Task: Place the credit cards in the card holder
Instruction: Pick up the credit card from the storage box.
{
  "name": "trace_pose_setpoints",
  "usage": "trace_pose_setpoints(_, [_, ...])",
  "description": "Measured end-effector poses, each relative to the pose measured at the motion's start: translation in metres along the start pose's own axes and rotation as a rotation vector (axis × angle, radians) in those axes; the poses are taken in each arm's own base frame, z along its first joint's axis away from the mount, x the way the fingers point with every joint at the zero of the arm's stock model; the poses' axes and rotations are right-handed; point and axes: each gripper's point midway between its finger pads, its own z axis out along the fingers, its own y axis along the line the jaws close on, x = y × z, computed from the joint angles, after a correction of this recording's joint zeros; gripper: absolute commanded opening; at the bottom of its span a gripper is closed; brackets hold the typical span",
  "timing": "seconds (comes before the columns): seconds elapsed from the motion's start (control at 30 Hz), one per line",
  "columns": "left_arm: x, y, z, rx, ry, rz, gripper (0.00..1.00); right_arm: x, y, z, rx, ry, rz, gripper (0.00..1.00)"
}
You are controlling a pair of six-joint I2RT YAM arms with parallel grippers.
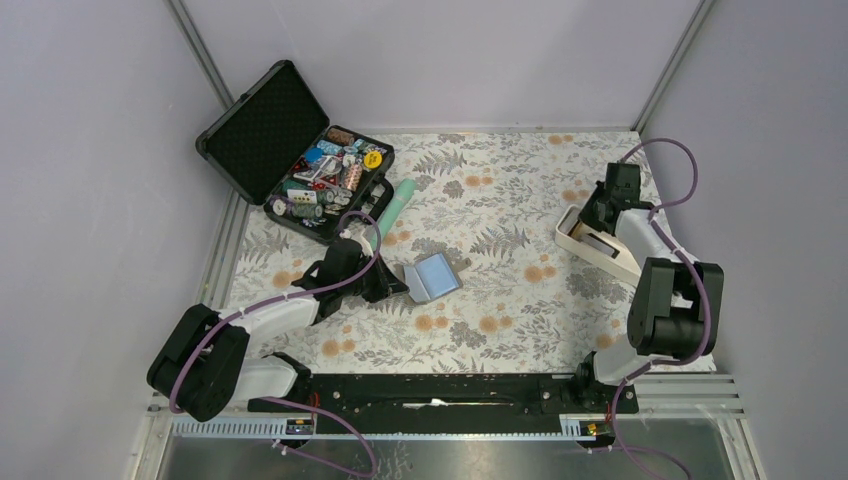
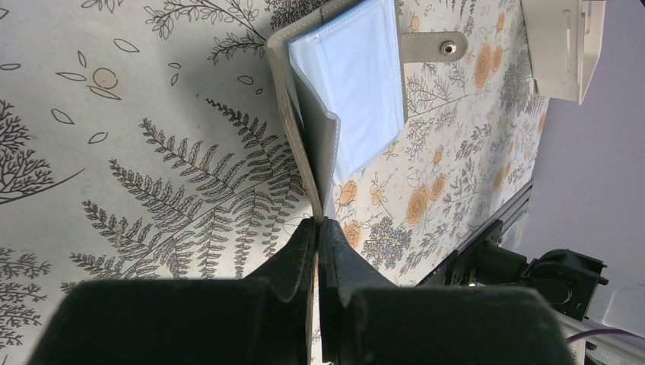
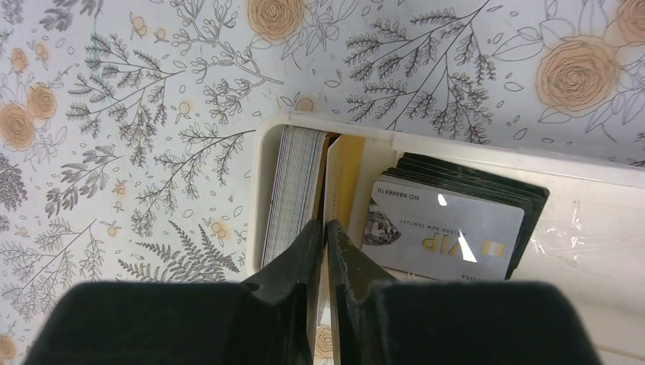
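Observation:
The grey-brown card holder lies open on the floral table, its pale blue inner pocket facing up. My left gripper is shut on the edge of its left flap and holds that flap raised. The credit cards stand and lie in a white tray at the right. In the right wrist view a pale stack stands on edge beside an orange-yellow card, and a silver VIP card lies on a dark pile. My right gripper is shut on the top edge of the orange-yellow card.
An open black hard case full of small items sits at the back left. A mint-green tube lies beside it. The white tray's wall is close to my right fingers. A black rail runs along the near edge.

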Motion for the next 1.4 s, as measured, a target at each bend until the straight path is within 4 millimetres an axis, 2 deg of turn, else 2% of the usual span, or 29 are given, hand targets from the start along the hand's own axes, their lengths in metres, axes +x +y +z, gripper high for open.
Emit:
trace_pose_setpoints(0.33, [-0.001, -0.002, -0.003, 0.006, -0.004, 0.003, 0.0, -0.018, 0.0, -0.023, 0.008, -0.075, -0.009, 0.0])
trace_pose_setpoints(0.63, [-0.002, -0.005, -0.005, 0.013, -0.01, 0.006, 0.0, -0.02, -0.001, -0.037, 0.005, -0.083, -0.021, 0.0])
trace_pose_setpoints(0.83, [-0.004, -0.008, -0.007, 0.024, -0.019, 0.011, 0.0, -0.023, 0.002, -0.054, -0.015, -0.1, -0.044, 0.0])
trace_pose_setpoints(0.97, [-0.004, -0.008, -0.007, 0.024, -0.019, 0.011, 0.0, -0.023, 0.012, -0.068, -0.074, -0.087, -0.068, 0.0])
trace_pose_setpoints(1.07, [-0.004, -0.008, -0.007, 0.024, -0.019, 0.011, 0.0, -0.024, 0.027, -0.079, -0.134, -0.073, -0.093, 0.0])
trace_pose_setpoints(1.17, [-0.004, -0.008, -0.007, 0.024, -0.019, 0.011, 0.0, -0.017, 0.054, -0.09, -0.196, -0.055, -0.157, 0.0])
trace_pose_setpoints(1.23, [-0.004, -0.008, -0.007, 0.024, -0.019, 0.011, 0.0, -0.002, 0.079, -0.098, -0.252, -0.029, -0.221, 0.0])
trace_pose_setpoints(1.4, [-0.004, -0.008, -0.007, 0.024, -0.019, 0.011, 0.0, 0.056, 0.146, -0.126, -0.419, 0.057, -0.399, 0.0])
